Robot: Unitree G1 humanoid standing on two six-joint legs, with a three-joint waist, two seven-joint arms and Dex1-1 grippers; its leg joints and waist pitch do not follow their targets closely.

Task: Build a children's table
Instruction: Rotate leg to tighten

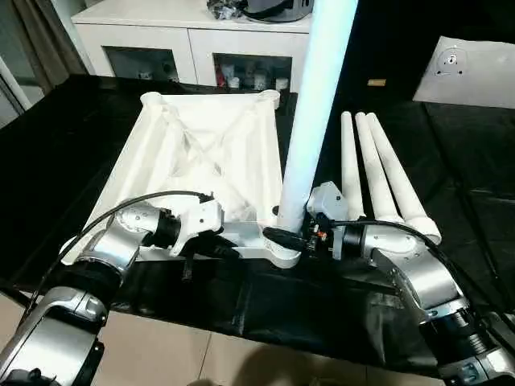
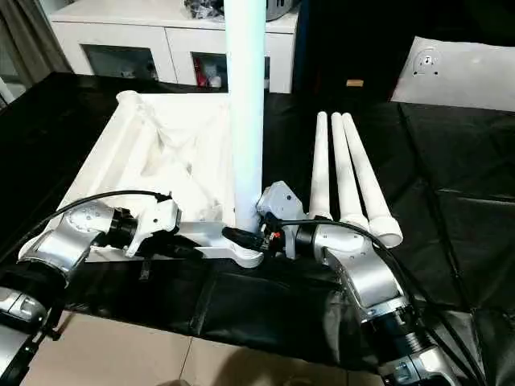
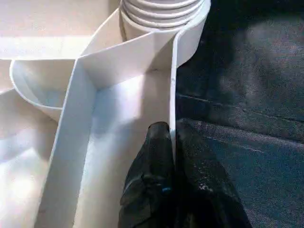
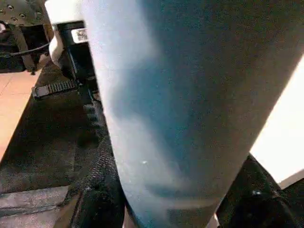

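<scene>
Left eye view: white plastic rectangular tabletop (image 1: 201, 153) lies upside down on the black cloth-covered work surface (image 1: 72, 137), ribbed underside up, round sockets visible at its corners. One long white tapered tube leg (image 1: 318, 104) stands upright in the near corner socket (image 1: 283, 251) of the tabletop, on the side toward the spare legs, its upper end running out of the top of the picture. Three more white tube legs (image 1: 378, 165) lie side by side on the cloth just beside the tabletop, past the standing leg, wider ends toward the robot.

Left gripper (image 1: 211, 246) sits at the near edge of the tabletop. Left wrist view: its two black fingers (image 3: 156, 175) are pressed together on the thin upright rim wall of the tabletop, one finger on each side of it, near the socket holding the ribbed leg base.

Right gripper (image 1: 296, 238) is at the foot of the standing leg, just above the socket. Right wrist view: the leg runs between its black fingers (image 4: 97, 190), jaws spread to the tube's width and clasping it.

Beyond the tabletop stands a white cabinet with glass doors (image 1: 189, 40).
</scene>
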